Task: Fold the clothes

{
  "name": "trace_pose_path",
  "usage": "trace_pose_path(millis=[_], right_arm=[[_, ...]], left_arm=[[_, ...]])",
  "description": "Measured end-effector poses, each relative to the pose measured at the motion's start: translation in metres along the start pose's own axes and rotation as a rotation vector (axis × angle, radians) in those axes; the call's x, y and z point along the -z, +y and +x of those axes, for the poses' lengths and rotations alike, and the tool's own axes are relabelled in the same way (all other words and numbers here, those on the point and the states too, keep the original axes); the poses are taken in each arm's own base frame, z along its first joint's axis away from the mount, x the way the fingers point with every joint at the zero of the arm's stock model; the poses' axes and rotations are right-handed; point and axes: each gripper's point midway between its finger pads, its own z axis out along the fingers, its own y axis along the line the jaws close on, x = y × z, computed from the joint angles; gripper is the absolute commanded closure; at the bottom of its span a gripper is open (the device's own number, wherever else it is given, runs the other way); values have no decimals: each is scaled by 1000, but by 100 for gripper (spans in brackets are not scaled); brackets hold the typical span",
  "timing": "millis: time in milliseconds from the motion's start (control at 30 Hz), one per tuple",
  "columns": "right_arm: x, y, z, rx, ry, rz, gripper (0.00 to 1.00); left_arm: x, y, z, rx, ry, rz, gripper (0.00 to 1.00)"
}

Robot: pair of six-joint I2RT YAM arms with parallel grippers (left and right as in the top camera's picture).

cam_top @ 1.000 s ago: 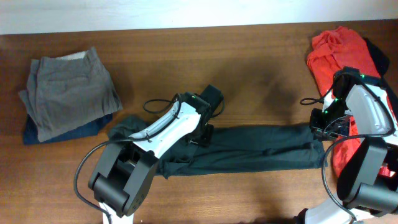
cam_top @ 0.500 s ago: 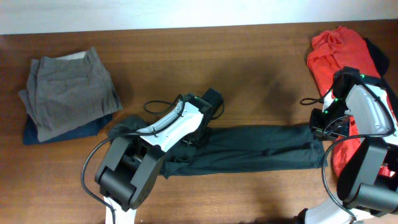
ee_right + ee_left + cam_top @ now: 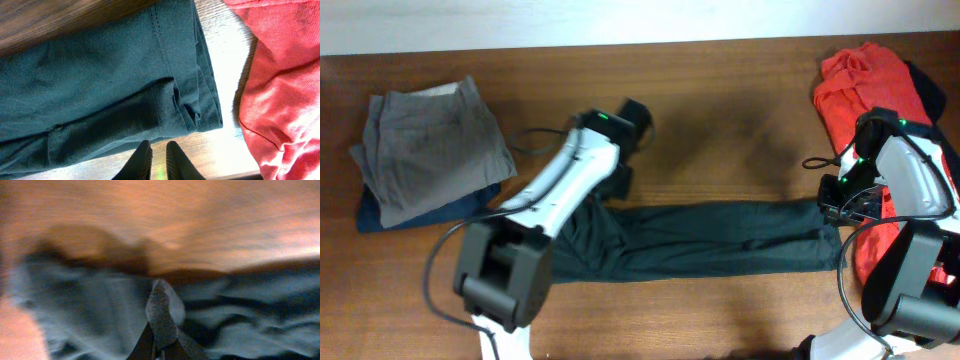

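Two changes are to be noted at the left gripper (image 3: 161, 307). Its fingers, spread a second ago, are now clenched tight, and the arm has been swung up and to the left. Through the blur of the left wrist view it cannot be told whether a fold is pinched. The soft, nearly black charcoal trousers (image 3: 720, 240) are seen directly under the fingertips, and from overhead their upper left edge appears drawn up toward the gripper. If cloth is held, a grasp near the waistband end is judged to have been made and a first fold can be begun; none is made yet.

The charcoal trousers are laid lengthwise across the brown wooden tabletop (image 3: 740, 120), from beneath the left arm to the right gripper (image 3: 158, 152). That gripper is all but closed on nothing, over bare wood just beside the hemmed leg ends.

Farther out, a crumpled red garment (image 3: 865, 80) is seen near the hems. Folded grey-khaki trousers (image 3: 430, 140) are stacked on a navy garment (image 3: 380, 212) at the far left.
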Motion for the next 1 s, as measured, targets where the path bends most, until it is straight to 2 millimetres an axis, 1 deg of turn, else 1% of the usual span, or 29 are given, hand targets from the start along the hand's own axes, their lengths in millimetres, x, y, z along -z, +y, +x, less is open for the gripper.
trace_pose_path(millis=[67, 133, 200, 233, 267, 367, 533, 567, 600, 633, 667, 733, 767, 800, 900, 1000], right_arm=[[0, 0, 0, 0, 0, 0, 84], [0, 0, -1, 0, -6, 0, 84], [0, 0, -2, 0, -10, -1, 84], [0, 0, -3, 1, -10, -1, 84], [0, 0, -3, 0, -11, -1, 84], [0, 0, -3, 0, -12, -1, 84], [0, 0, -4, 0, -15, -1, 84], [0, 0, -4, 0, -14, -1, 84], [0, 0, -4, 0, -15, -1, 84], [0, 0, -4, 0, -15, -1, 84], [0, 0, -4, -1, -15, -1, 84], [0, 0, -4, 0, -15, -1, 84], [0, 0, -4, 0, -15, -1, 84], [0, 0, -4, 0, -15, -1, 84], [0, 0, -4, 0, -15, -1, 84], [0, 0, -4, 0, -15, -1, 83]], left_arm=[[20, 38, -13, 97, -49, -3, 99], [41, 69, -21, 183, -105, 12, 99], [56, 85, -21, 234, -139, 44, 100], [69, 94, -17, 266, -158, 76, 99], [76, 97, -13, 282, -165, 98, 100], [93, 88, 5, 294, -145, 168, 99], [106, 72, 39, 276, -51, 203, 100], [109, 66, 46, 272, -33, 209, 99], [111, 63, 49, 266, -27, 213, 100], [114, 54, 54, 252, -14, 223, 99], [116, 44, 57, 238, -8, 237, 99], [119, 32, 59, 218, -6, 251, 99], [122, 20, 62, 198, -3, 264, 100], [123, 15, 63, 189, -2, 270, 99], [130, -10, 71, 150, 2, 292, 100], [136, -32, 70, 123, -26, 319, 99]])
